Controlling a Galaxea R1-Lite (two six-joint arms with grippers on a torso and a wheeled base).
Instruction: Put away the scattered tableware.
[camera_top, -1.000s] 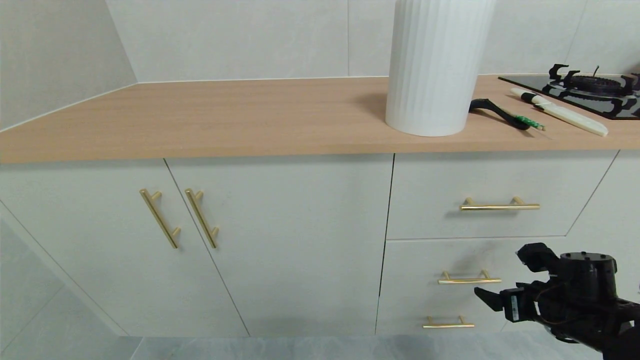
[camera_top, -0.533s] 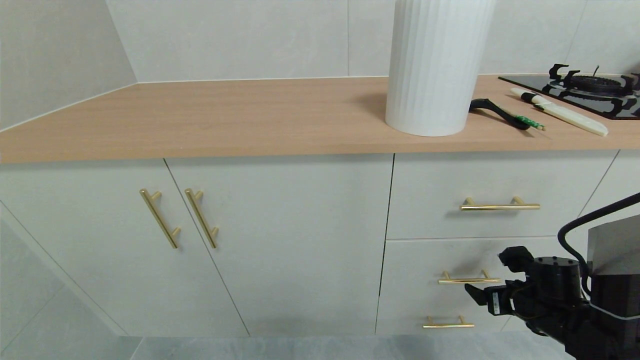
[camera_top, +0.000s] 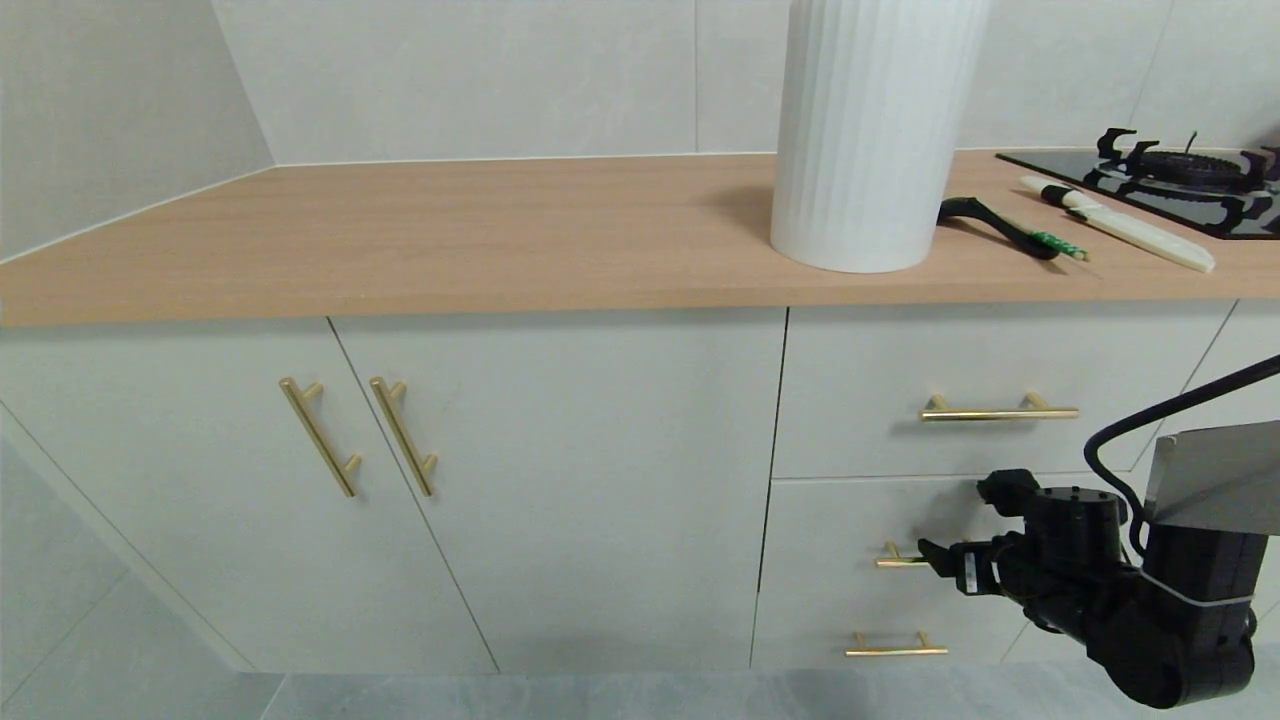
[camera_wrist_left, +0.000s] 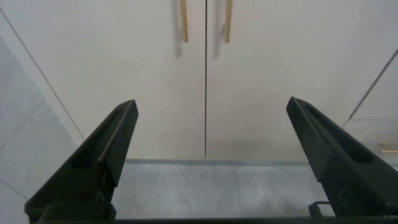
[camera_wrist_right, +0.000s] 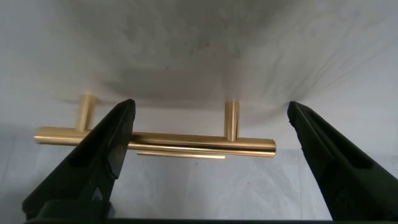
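Right gripper (camera_top: 955, 519) risen to middle drawer handle (camera_top: 897, 561), fingers apart, left gripper (camera_wrist_left: 211, 106) likewise spread

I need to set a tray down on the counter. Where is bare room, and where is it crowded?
The countertop is bare from the left wall corner up to the white ribbed container. Right of it is crowded: a black tool, a white knife and the stove lie close together.
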